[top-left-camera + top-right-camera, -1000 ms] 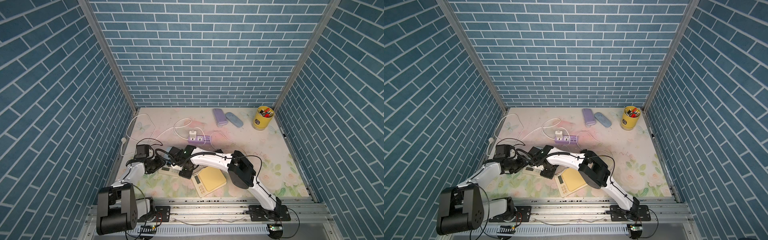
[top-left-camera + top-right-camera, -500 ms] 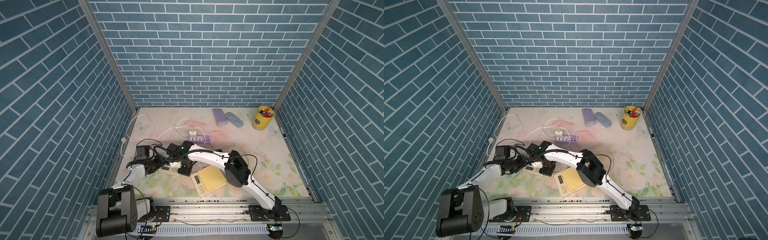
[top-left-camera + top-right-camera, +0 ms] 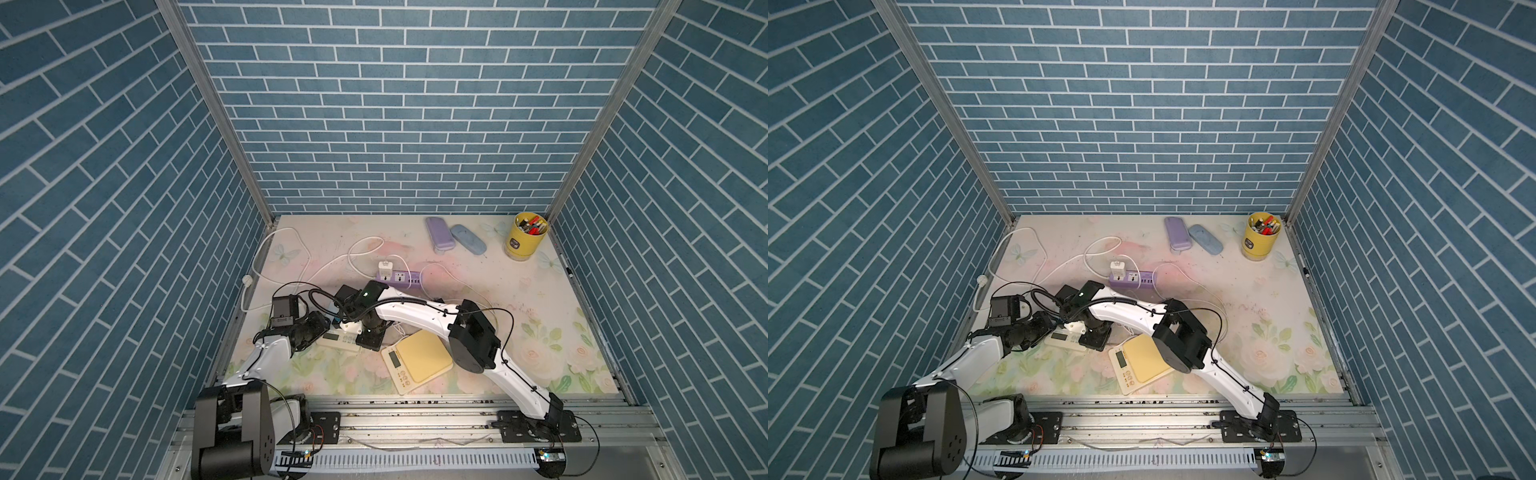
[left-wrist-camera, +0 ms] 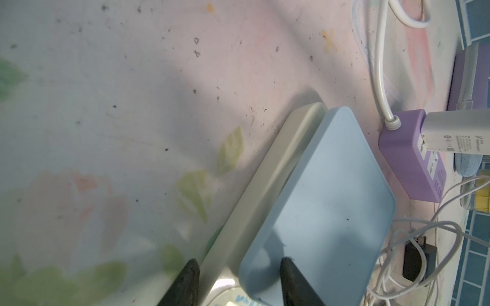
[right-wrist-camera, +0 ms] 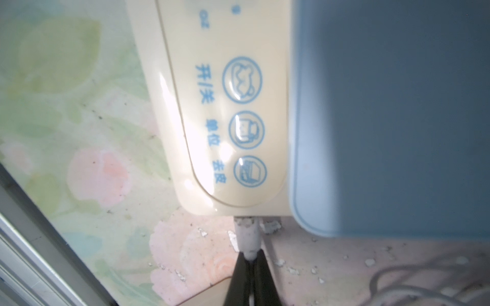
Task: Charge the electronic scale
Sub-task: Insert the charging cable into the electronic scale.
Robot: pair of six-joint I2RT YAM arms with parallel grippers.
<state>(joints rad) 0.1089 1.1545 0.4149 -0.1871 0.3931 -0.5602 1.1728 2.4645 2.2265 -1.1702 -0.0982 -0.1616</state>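
The electronic scale [image 4: 328,201], with a cream body and a blue platform, lies at the table's left, mostly under both arms in both top views; its cream button panel [image 3: 337,341] [image 3: 1061,340] shows. My left gripper [image 4: 236,280] straddles the scale's end, one finger against the cream side and one on the blue platform. My right gripper [image 5: 250,258] is shut on the white cable plug [image 5: 248,235]. The plug's tip sits at the edge of the scale's cream body [image 5: 228,132]. The cable runs back toward a purple power strip [image 3: 399,277].
A second scale with a yellow top [image 3: 419,361] lies just right of the arms near the front. A white charger [image 3: 385,267] sits in the power strip. Loose white cables lie across the back left. Two cases [image 3: 438,235] and a yellow pen cup [image 3: 525,235] stand at the back right.
The right arm has shifted a little left and away, carrying the plug toward the scale's edge. The left gripper has stayed put.
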